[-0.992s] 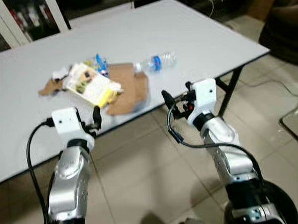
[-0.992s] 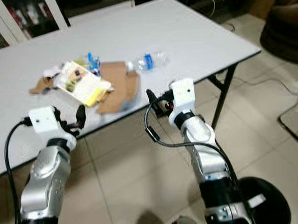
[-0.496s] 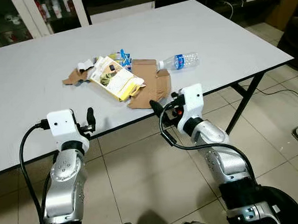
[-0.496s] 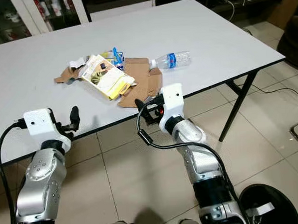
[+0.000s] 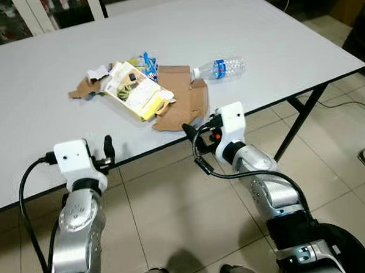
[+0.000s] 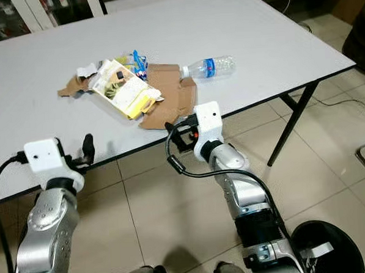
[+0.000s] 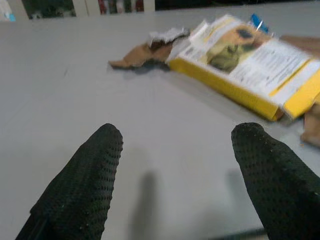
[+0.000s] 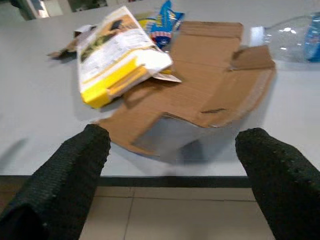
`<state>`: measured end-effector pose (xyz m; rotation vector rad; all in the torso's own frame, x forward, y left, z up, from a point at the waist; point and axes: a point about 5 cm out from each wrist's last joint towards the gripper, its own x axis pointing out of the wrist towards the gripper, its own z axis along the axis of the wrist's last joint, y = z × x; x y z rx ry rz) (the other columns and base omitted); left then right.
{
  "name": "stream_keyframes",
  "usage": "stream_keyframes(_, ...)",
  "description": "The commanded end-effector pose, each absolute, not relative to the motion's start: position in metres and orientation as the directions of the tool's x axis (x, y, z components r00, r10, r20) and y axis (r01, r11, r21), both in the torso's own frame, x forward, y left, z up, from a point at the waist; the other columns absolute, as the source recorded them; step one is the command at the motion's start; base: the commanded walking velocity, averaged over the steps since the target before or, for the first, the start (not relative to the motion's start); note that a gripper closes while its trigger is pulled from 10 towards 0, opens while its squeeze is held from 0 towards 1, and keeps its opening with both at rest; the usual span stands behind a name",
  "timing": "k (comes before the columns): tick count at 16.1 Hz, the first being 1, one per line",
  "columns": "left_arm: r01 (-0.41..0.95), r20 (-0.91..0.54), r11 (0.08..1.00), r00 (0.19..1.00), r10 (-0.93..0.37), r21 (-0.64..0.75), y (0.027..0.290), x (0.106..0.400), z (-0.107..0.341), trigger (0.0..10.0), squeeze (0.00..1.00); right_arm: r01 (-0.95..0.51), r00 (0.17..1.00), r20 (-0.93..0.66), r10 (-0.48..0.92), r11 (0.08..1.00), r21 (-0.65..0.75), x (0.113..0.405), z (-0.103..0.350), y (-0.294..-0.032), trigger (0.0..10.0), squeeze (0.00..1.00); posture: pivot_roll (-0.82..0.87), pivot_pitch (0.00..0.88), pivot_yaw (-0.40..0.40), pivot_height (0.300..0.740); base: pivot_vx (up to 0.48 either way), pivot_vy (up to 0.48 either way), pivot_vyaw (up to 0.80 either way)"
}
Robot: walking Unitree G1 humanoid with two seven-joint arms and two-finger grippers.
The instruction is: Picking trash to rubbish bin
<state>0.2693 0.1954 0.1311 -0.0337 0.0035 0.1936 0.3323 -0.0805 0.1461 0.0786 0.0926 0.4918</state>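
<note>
Trash pile sits centre-left of head view: flattened cardboard (image 5: pixel 179 101), yellow box (image 5: pixel 137 97), bottle (image 5: pixel 222 68). Right gripper (image 8: pixel 172 165) spread wide, empty, at table edge (image 5: pixel 278 101); left gripper (image 7: pixel 175 170) also agape. Advance right, clamp cardboard's near edge squarely.

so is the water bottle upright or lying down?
Lying down. The water bottle rests on its side on the table, cap end toward the flattened cardboard.
</note>
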Motion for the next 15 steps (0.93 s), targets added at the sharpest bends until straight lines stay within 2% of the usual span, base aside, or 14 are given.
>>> stream_keyframes(1, -0.205, -0.012, 0.979, 0.979, 0.204, -0.023, 0.197, 0.266, 0.131, 10.0, 0.0, -0.464, 0.883, -0.038, 0.469, 0.881, 0.088, 0.334, 0.153, -0.081, 10.0, 1.0, -0.05, 0.202, 0.05, 0.74, 0.0, 0.0, 0.0)
stream_keyframes(7, -0.17, 0.003, 0.984, 0.985, 0.17, -0.05, 0.189, 0.266, 0.134, 10.0, 0.0, -0.438, 0.896, -0.042, 0.443, 0.894, 0.092, 0.336, 0.156, -0.086, 10.0, 1.0, -0.05, 0.201, 0.043, 0.74, 0.0, 0.0, 0.0)
stream_keyframes(8, -0.156, 0.012, 0.986, 0.988, 0.157, -0.055, 0.187, 0.265, 0.135, 10.0, 0.41, -0.436, 0.897, -0.044, 0.441, 0.895, 0.091, 0.337, 0.155, -0.084, 10.0, 1.0, -0.05, 0.198, 0.044, 0.74, 0.0, 0.0, 0.0)
stream_keyframes(9, -0.151, 0.019, 0.987, 0.988, 0.152, -0.058, 0.187, 0.265, 0.136, 10.0, 1.0, -0.436, 0.896, -0.047, 0.441, 0.895, 0.09, 0.337, 0.154, -0.082, 10.0, 1.0, -0.04, 0.196, 0.045, 0.74, 0.0, 0.0, 0.0)
stream_keyframes(15, -0.178, 0.009, 0.984, 0.984, 0.178, -0.029, 0.194, 0.263, 0.137, 10.0, 1.0, -0.427, 0.898, -0.061, 0.435, 0.898, 0.105, 0.337, 0.15, -0.078, 10.0, 1.0, -0.02, 0.197, 0.052, 0.74, 0.0, 0.0, 0.0)
